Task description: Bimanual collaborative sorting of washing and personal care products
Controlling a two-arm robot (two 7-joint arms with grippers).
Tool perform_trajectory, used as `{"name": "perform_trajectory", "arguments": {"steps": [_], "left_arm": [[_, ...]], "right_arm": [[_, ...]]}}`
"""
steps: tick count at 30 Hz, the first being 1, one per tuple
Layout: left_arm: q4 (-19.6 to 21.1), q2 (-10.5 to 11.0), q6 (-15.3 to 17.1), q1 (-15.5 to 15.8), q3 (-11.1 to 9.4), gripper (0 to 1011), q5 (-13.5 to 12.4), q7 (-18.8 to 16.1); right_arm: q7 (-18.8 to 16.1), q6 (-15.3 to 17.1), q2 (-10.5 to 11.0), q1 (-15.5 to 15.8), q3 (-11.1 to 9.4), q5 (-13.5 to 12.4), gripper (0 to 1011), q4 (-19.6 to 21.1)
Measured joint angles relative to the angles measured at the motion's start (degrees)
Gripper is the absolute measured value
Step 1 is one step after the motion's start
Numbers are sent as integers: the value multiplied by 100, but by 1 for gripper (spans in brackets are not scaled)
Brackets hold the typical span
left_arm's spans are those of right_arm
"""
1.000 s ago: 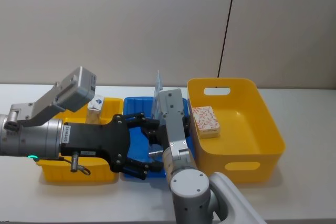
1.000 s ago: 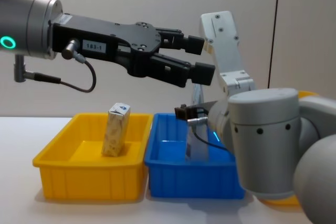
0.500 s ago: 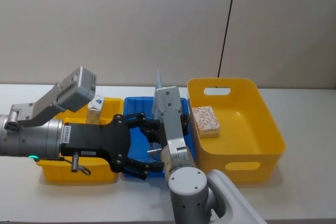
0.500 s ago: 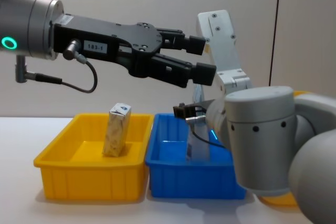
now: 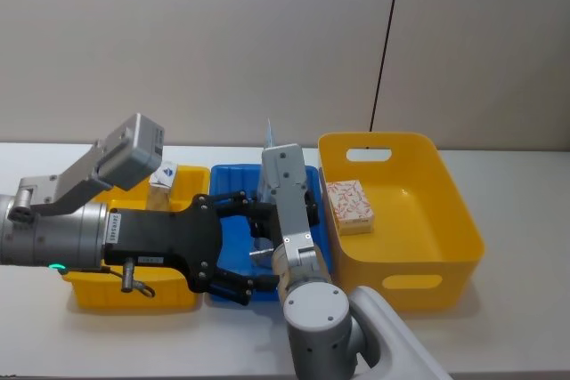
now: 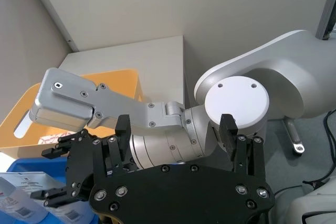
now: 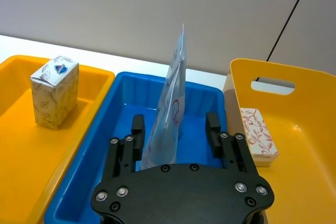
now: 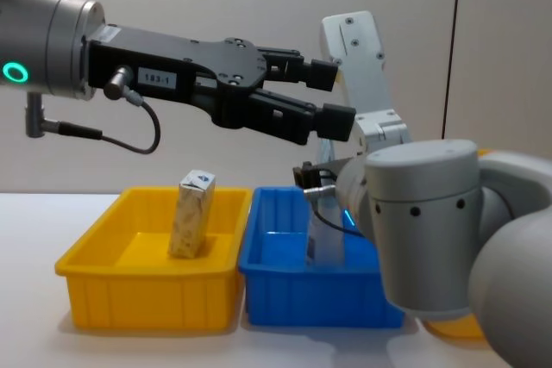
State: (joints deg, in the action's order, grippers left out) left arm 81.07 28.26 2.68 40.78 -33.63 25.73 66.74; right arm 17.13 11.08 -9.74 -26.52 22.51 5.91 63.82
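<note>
Left gripper (image 8: 332,96): your left arm reaches in from the left and hangs high above the blue bin, fingers spread wide and holding nothing; in the head view it sits at (image 5: 242,246).
Small yellow bin (image 8: 103,243): leftmost of the three containers, touching the blue bin's side.
Beige speckled carton (image 8: 191,213): you will find it standing upright inside the small yellow bin, toward the far side; also at (image 7: 54,92) and, partly hidden by the arm, at (image 5: 163,175).
Blue bin (image 7: 105,124): in the middle, between the two yellow bins; its front wall shows at (image 8: 310,295).
Pale-blue tube (image 7: 170,106): it stands upright in the blue bin, tapering to a thin flat top edge; its tip peeks out at (image 5: 268,141) and its lower part at (image 8: 323,246).
Right gripper (image 7: 176,129): your right wrist camera looks down over it, with a finger on either side of the tube and a clear gap to each, so it is open; whether the tips reach down beside the tube's base is hard to judge from here.
Right arm (image 5: 287,211): it rises in front of the blue bin and covers much of it in the head view.
Large yellow bin (image 5: 445,211): on the right, just beside the blue bin.
White box with red leaf print (image 5: 348,206): it lies flat on the large yellow bin's floor, against the wall nearest the blue bin; also at (image 7: 258,135).
</note>
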Motion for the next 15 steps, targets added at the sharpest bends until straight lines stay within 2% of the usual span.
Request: {"name": "perform_trajectory", "arguments": {"steps": [15], "left_arm": [[0, 0, 0, 0, 0, 1001, 0, 0]], "right_arm": [[100, -94, -16, 108, -53, 84, 249, 96]]}}
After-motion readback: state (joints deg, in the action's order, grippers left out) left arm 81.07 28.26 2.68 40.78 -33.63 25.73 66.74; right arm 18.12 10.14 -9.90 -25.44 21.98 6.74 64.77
